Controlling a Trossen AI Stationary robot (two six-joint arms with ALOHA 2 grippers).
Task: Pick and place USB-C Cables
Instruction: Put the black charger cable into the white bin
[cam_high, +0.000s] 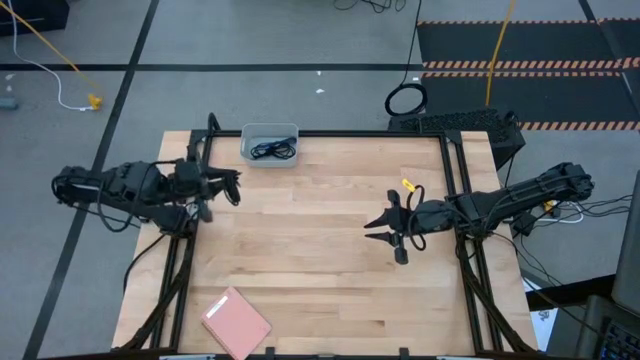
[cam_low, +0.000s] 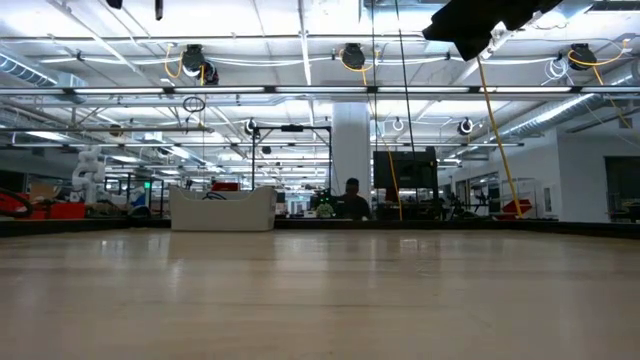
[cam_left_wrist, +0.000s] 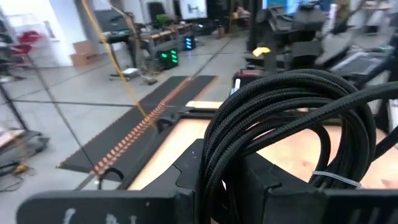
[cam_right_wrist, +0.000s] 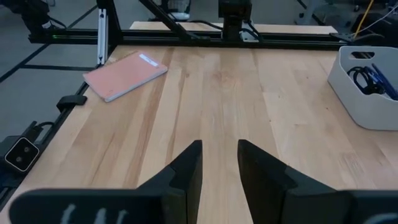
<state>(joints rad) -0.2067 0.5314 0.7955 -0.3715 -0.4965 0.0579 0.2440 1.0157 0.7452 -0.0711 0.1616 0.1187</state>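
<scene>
High view: left gripper (cam_high: 228, 187) sits over the table's (cam_high: 320, 270) left side, near the far-left corner, arm coming in from the left edge. Left wrist view shows it clamped on a coiled black braided cable (cam_left_wrist: 280, 118) — loops bunched right btwn the fingers (cam_left_wrist: 186, 186), filling most of that pic, a thin pale tie on the coil. So that cable is off the wood, in the grip, not lying anywhere.

White bin (cam_high: 270, 144) at the table's far edge, a bit left of centre, just beyond & right of the left gripper but apart from it. Inside: dark cables (cam_high: 274, 150). Right wrist view shows the bin's contents better — a black cable (cam_right_wrist: 359, 77) & a purple-blue cable (cam_right_wrist: 380, 82) tangled together in the bin (cam_right_wrist: 360, 106).

Right gripper (cam_high: 384, 224) hangs over the table's right half, pointing toward the middle; fingers (cam_right_wrist: 186, 171) stand apart w/ a narrow gap, nothing btwn them, only bare wood ahead. Well apart from the bin & from the left gripper.

Pink pad (cam_high: 236, 323) lies flat near the front edge, left of centre, far from both grippers; also seen in right wrist view (cam_right_wrist: 125, 74).

Low view: bin (cam_low: 222, 209) at the far edge; only the right gripper's tips show.
</scene>
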